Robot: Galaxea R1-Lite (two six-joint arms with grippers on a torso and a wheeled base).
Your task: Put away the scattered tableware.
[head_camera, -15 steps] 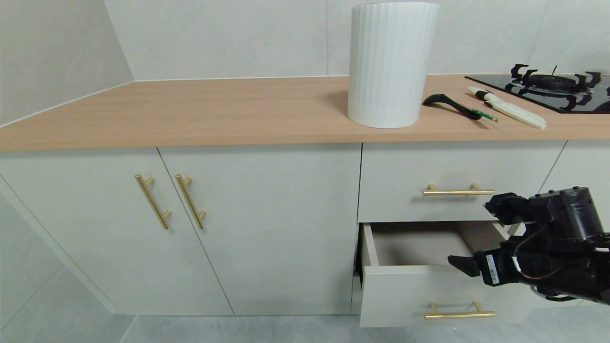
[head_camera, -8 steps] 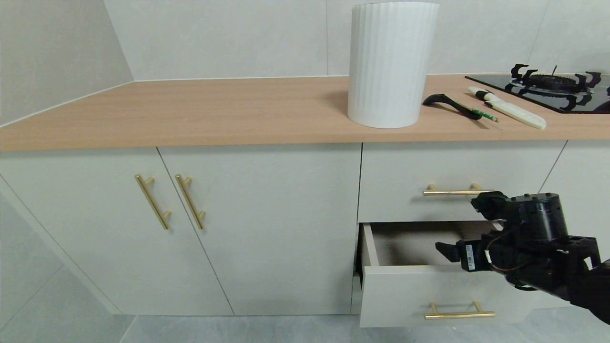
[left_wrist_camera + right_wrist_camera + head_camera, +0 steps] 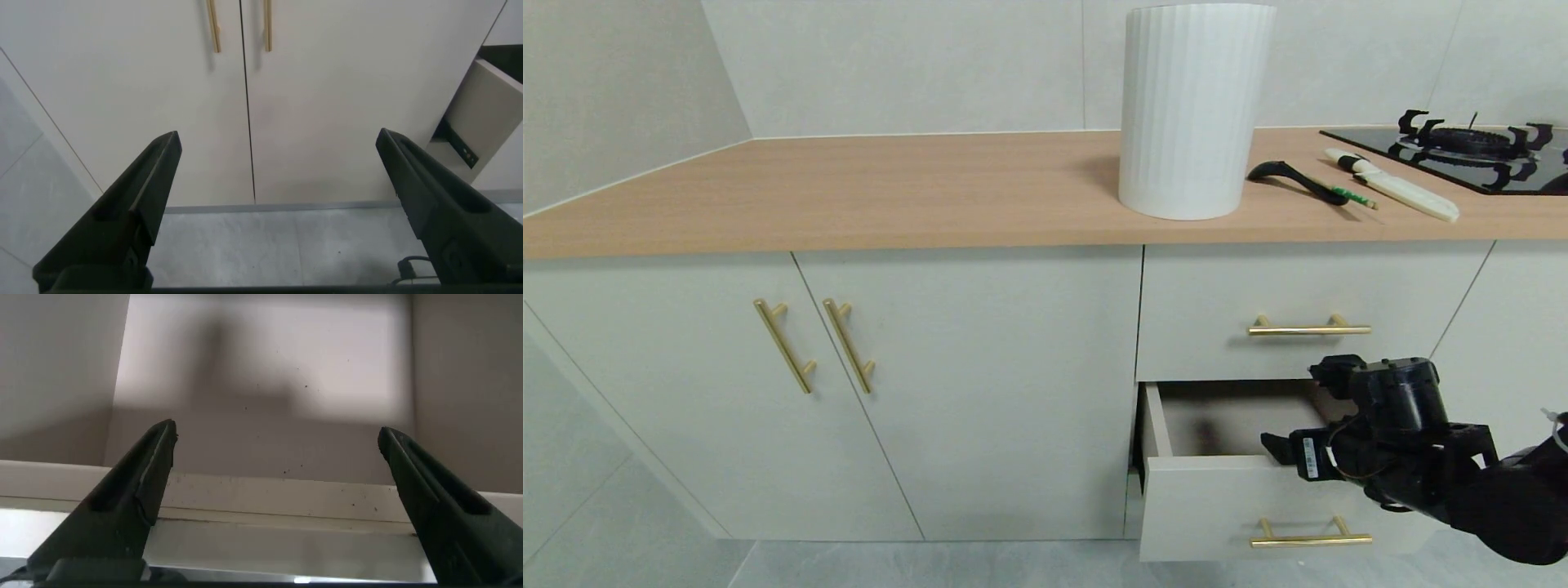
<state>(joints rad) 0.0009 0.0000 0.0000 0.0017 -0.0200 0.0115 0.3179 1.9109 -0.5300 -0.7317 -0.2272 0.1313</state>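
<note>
The right pincer [image 3: 1294,404] is held at the mouth of the opened lower drawer [image 3: 1217,502], at five o'clock of the white ribbed container [image 3: 1188,114], with its fingers spread wide and nothing gripped. The left pincer [image 3: 277,140] is likewise parted and is faced toward the cabinet doors [image 3: 327,98]. On the desk [image 3: 890,188], a black ladle [image 3: 1294,180], chopsticks [image 3: 1354,197] and a white knife [image 3: 1401,194] are laid at three o'clock of the container.

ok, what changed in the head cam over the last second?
The right gripper, open and empty, moved toward the robot's left and slightly down, and is now over the open drawer. Nothing was grasped or released. The drawer, black ladle, knife and white canister stayed put.
</note>
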